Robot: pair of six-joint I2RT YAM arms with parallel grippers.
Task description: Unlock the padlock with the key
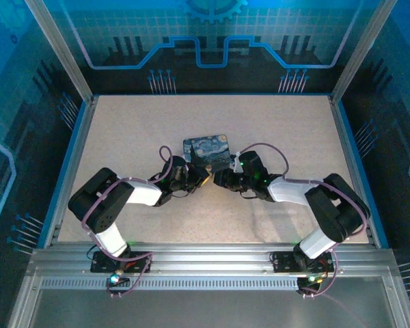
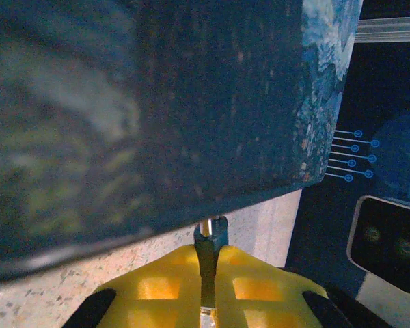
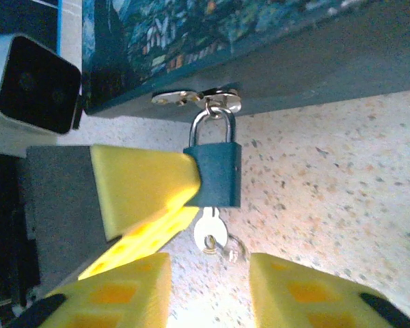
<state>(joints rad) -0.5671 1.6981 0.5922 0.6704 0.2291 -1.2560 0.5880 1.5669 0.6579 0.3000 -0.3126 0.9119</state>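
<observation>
The padlock point(image 3: 217, 174) is hooked by its silver shackle through the metal hasp point(image 3: 184, 98) of the dark-blue tin point(image 3: 191, 27), straight ahead of the right gripper point(image 3: 212, 273). The key point(image 3: 209, 232) is seated in the end of the padlock facing that gripper, just beyond the gap between its yellow fingers point(image 3: 123, 294), and is touched by neither. The right gripper's jaws are spread apart and nothing is grasped. The padlock's edge is pinched by the left gripper point(image 2: 208, 249), whose pads are clenched on it directly in front of the tin's side. The tin is rested on the speckled table point(image 3: 342, 178).
</observation>
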